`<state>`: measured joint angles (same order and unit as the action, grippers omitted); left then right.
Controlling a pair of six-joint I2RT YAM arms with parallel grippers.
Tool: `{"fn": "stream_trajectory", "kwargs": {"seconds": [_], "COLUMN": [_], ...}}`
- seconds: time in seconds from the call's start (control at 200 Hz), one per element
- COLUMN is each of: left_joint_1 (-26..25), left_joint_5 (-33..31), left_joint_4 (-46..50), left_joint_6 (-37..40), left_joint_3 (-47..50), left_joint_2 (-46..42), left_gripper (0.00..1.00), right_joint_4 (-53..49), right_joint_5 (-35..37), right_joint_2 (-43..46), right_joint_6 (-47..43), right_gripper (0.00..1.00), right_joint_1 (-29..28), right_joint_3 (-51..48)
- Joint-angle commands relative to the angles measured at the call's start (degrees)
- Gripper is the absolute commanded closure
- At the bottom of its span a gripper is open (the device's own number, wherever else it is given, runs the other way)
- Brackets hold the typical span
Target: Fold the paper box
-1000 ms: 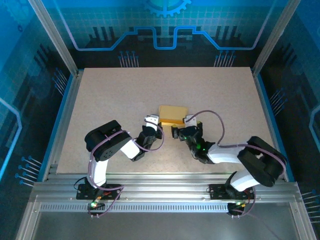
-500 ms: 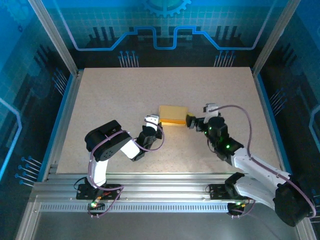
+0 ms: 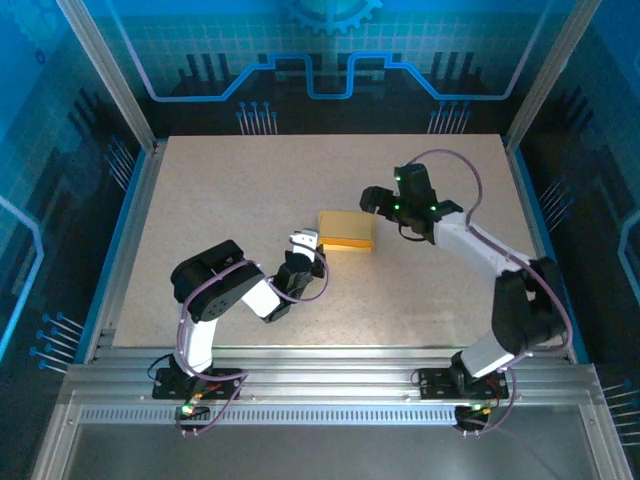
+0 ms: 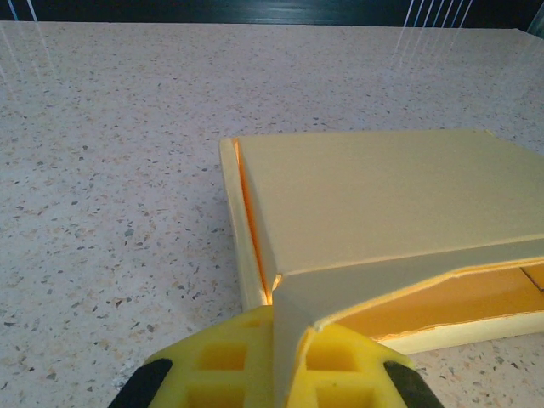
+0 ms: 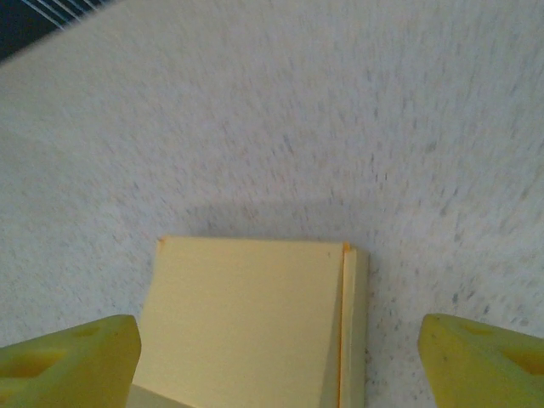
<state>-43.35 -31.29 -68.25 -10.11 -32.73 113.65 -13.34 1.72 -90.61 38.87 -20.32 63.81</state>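
The paper box (image 3: 346,231) is pale yellow and lies mid-table, mostly closed, with its lid flat on top. My left gripper (image 3: 306,242) sits at the box's left end. In the left wrist view the box (image 4: 382,195) has an open slit along its near side, and my left gripper (image 4: 285,327) is shut on a folded flap at the box's near corner. My right gripper (image 3: 374,203) hovers at the box's far right corner. In the right wrist view its fingers (image 5: 76,357) stand wide apart, open, with the box (image 5: 246,323) below and between them, untouched.
The speckled beige table (image 3: 250,180) stretches out behind and to both sides of the box. Aluminium rails (image 3: 330,385) run along the near edge, and blue-lit glass walls (image 3: 60,200) close in the sides and back.
The right arm swung from the near right of the box around to its far right side, over its corner. The left gripper and the box have stayed put.
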Motion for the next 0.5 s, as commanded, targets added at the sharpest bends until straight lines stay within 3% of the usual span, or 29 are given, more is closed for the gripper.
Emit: {"fn": "stream_trajectory", "kwargs": {"seconds": [0.0, 0.26, 0.395, 0.49], "left_joint_1": [-0.4, -0.4, -0.5, -0.5], "left_joint_5": [0.1, 0.2, 0.7, 1.1], "left_joint_4": [3.0, 3.4, 3.8, 4.0], "left_joint_6": [1.1, 0.8, 0.7, 0.8], "left_joint_3": [-0.3, -0.6, -0.9, -0.9], "left_joint_2": [2.4, 2.8, 3.1, 3.0], "left_gripper": [1.0, 1.0, 0.94, 0.8], "right_joint_4": [-6.3, -4.9, -3.6, -3.5], "right_joint_5": [-8.1, -12.1, -13.2, -13.1], "right_joint_2": [-4.1, -10.7, -12.7, -13.1], "right_joint_6": [5.4, 6.9, 7.9, 8.2], "right_gripper": [0.15, 0.23, 0.27, 0.28], "right_joint_1": [1.1, 1.2, 1.2, 1.1], "right_joint_3": [2.0, 1.6, 1.4, 1.5]}}
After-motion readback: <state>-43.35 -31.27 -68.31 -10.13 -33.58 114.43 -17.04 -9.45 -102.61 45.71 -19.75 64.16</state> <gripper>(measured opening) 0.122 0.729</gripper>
